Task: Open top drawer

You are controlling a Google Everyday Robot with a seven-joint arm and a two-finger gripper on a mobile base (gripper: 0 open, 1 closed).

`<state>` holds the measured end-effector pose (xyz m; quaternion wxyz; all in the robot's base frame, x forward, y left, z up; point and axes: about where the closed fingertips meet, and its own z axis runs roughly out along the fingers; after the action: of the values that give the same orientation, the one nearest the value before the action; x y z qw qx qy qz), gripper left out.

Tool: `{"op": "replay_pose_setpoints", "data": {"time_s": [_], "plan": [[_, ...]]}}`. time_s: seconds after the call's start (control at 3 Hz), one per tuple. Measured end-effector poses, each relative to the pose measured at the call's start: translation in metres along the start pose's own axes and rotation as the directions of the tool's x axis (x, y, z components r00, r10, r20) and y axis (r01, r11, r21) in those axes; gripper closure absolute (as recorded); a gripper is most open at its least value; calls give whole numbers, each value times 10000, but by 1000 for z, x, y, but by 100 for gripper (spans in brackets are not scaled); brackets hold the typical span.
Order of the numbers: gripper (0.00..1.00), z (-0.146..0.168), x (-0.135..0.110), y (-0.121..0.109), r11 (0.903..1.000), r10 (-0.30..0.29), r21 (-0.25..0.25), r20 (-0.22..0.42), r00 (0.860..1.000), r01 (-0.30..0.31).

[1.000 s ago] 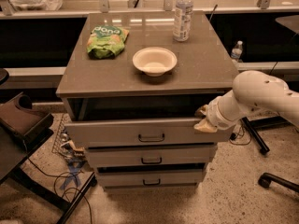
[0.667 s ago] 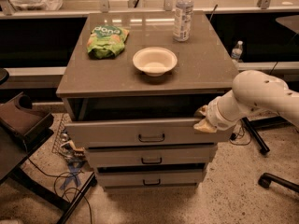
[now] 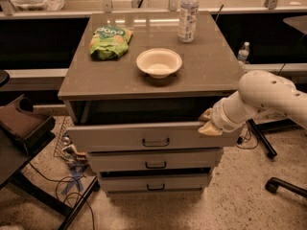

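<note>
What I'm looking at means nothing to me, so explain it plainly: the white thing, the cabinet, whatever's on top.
The white tube on the right is a robot arm. Its gripper, the tan tip, sits at the right end of the upper front edge of the top drawer. That drawer is pulled partly out, with a dark gap behind its front. Two lower drawers sit beneath it. The single picture looks down on the cabinet from the front. On the cabinet top are a green snack bag, a pale bowl and an upright water bottle. Nothing is lifted.
</note>
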<state>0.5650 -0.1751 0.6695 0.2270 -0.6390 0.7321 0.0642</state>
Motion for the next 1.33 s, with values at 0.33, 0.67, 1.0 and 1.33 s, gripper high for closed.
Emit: {"op": "replay_pose_setpoints", "data": {"time_s": [0.33,0.67,1.0,1.33], "plan": [[100,-1,0,0,10000,0,0,0,10000,0],[100,-13,1,9,9999,-95,55,73,9999,95],[100,-12,1,9,9999,-96,54,73,9999,95],[100,-24,-1,17,9998,-182,59,-84,9998,182]]}}
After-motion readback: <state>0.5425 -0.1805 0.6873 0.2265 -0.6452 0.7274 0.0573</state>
